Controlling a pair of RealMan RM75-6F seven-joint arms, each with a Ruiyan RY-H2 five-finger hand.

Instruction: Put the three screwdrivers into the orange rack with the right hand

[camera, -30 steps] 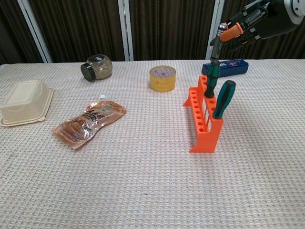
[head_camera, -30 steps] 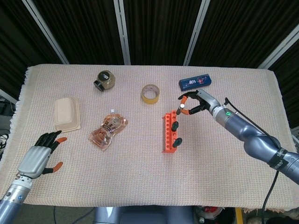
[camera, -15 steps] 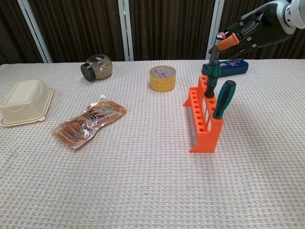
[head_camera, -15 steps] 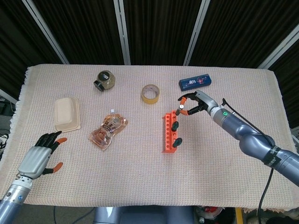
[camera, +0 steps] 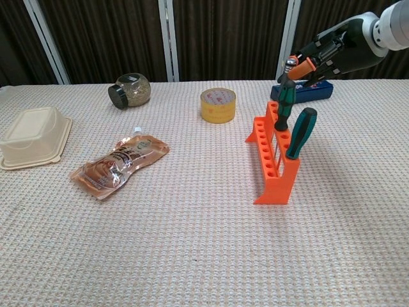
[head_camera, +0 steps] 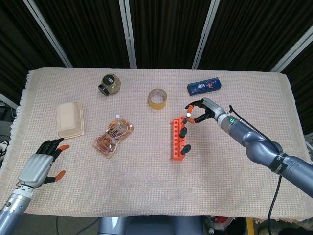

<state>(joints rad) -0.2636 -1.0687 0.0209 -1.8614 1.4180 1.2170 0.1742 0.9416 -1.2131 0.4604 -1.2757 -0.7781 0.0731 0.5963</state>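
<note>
The orange rack [head_camera: 173, 147] [camera: 271, 174] stands right of the table's middle. Two screwdrivers with green and black handles stand in it, one nearer the front [head_camera: 185, 149] [camera: 300, 131] and one behind it [head_camera: 183, 131] [camera: 284, 102]. My right hand [head_camera: 201, 110] [camera: 332, 51] hovers over the rack's far end and pinches the third screwdriver [head_camera: 188, 117] [camera: 291, 64] by its top. That screwdriver's lower part is hidden behind the rear handle in the chest view. My left hand [head_camera: 41, 166] rests at the front left with its fingers apart, holding nothing.
A jar [head_camera: 110, 83] [camera: 130, 89], a yellow tape roll [head_camera: 157, 98] [camera: 218, 104] and a blue box [head_camera: 205, 86] [camera: 307, 89] sit along the back. A beige food container [head_camera: 70, 118] [camera: 32, 135] and a snack pouch [head_camera: 112, 137] [camera: 120, 164] lie at the left.
My right hand has come down and slightly left with the third screwdriver, closer to the rack's far end. The left hand has stayed still.
</note>
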